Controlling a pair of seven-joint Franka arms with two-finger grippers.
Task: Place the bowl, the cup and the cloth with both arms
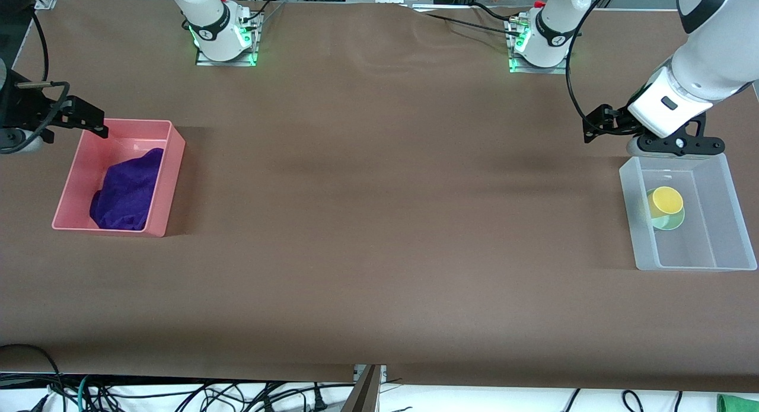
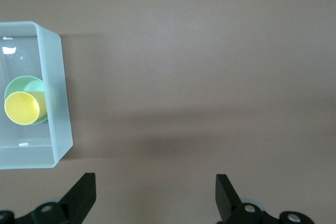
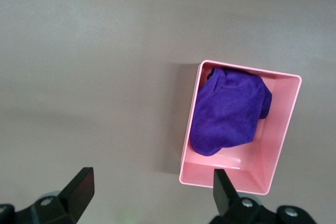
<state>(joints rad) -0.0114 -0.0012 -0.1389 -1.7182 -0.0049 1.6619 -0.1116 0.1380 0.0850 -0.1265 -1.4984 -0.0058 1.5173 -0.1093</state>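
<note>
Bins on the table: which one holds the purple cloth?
The pink bin at the right arm's end holds the cloth; the clear bin holds cup and bowl.

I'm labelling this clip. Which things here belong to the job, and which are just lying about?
Job:
- bowl, in the clear bin
- cup, standing in the bowl
- cloth, in the pink bin
- left pincer, open
- right pincer, open

Lying about:
- cables at the table's edge

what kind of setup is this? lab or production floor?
Likely a robotics lab bench: two arm bases bolted to a table under brown covering, loose cables along its edge, and staged props: a purple cloth in a pink bin, a yellow cup and green bowl in a clear bin.
</note>
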